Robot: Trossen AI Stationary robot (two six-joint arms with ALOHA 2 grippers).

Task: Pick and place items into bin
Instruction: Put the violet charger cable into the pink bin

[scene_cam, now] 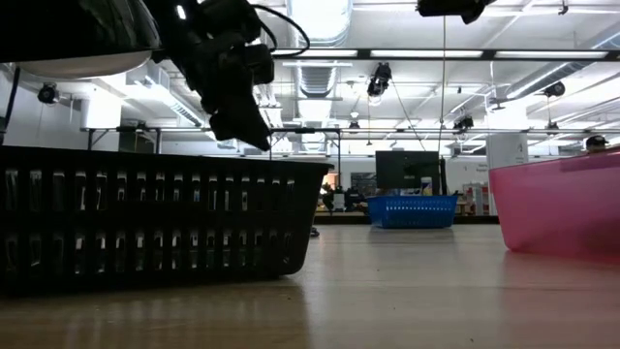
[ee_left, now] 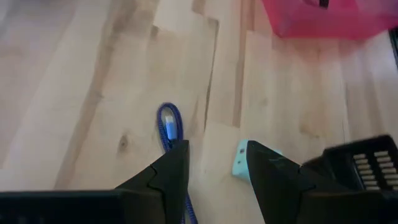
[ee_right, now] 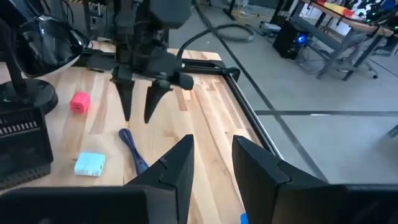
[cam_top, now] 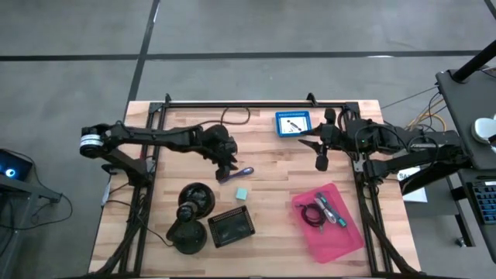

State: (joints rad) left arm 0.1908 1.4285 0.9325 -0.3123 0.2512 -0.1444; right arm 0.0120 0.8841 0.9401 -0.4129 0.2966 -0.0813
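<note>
My left gripper (cam_top: 226,172) (ee_left: 217,149) hangs open just above the table's middle, pointing slantwise down, with nothing between its fingers. A purple cable (cam_top: 244,171) (ee_left: 168,123) lies flat on the wood just beyond its fingertips. The pale teal cube (cam_top: 242,192) (ee_left: 240,159) rests on the table close beside it. The right wrist view shows the left gripper (ee_right: 138,115) a little above the purple cable (ee_right: 133,151). My right gripper (cam_top: 320,161) (ee_right: 211,142) waits open and empty, high over the far right. The pink bin (cam_top: 329,221) holds a coiled black cable (cam_top: 311,217) and a teal-handled tool (cam_top: 332,211).
A black slotted basket (cam_top: 231,226) and a black lamp stand near the front, left of the bin. A blue tray (cam_top: 293,124) sits at the far edge. A small pink cube (ee_right: 79,101) lies by the lamp.
</note>
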